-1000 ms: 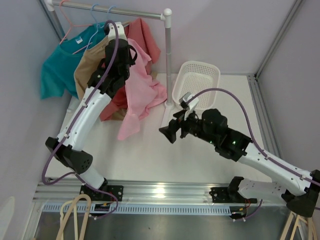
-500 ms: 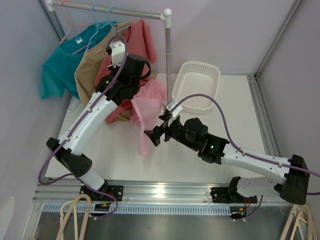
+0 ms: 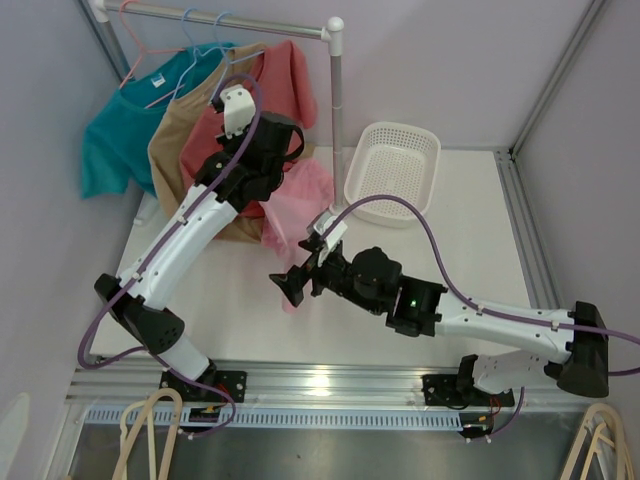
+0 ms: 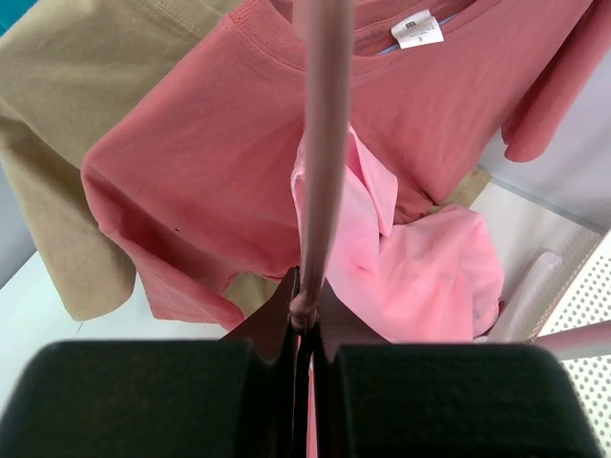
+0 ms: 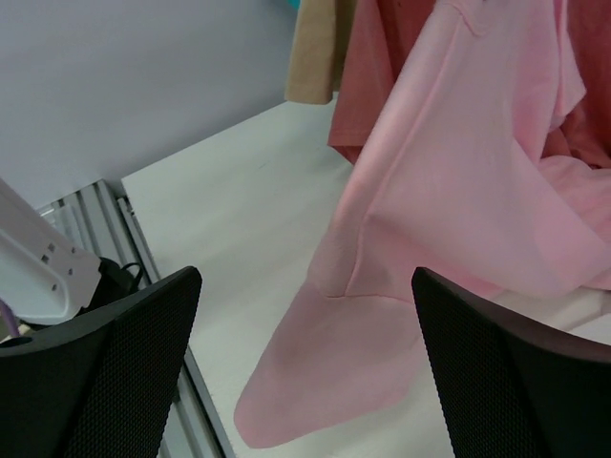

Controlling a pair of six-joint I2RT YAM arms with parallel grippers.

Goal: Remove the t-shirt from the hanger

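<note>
The left gripper (image 4: pixel 305 307) is clamping the end of a pink hanger (image 4: pixel 323 143). In the left wrist view its two dark jaws are pressing together on the rod, which is running straight up toward 12 o'clock. The pink t-shirt (image 3: pixel 300 195) is draping from this hanger, bunching below the jaws and trailing down toward 5 o'clock in the overhead view. How much of the garment is sitting on the hanger cannot be told, as folds are hiding the neck.

The right gripper (image 5: pixel 305 363) is reaching toward 9 o'clock across the white table (image 3: pixel 230 300), and its jaws are standing wide apart. Its black fingers (image 5: pixel 105 382) are framing the loose lower corner of the pink t-shirt without touching it; the cloth is hanging in the gap, beyond the pads. Whether that corner is resting on the tabletop is unclear.

Behind the pink shirt, a coral t-shirt (image 4: pixel 210 162) with a white neck label (image 4: pixel 417 29) is hanging from the clothes rail (image 3: pixel 250 20) at 12 o'clock. A tan t-shirt (image 4: pixel 86 105) is hanging just beside it at 10 o'clock, and a teal t-shirt (image 3: pixel 120 125) is hanging farther out the same way. A white mesh basket (image 3: pixel 395 165) is sitting on the table at 1 o'clock, just beside the rail's upright post (image 3: pixel 338 120).
</note>
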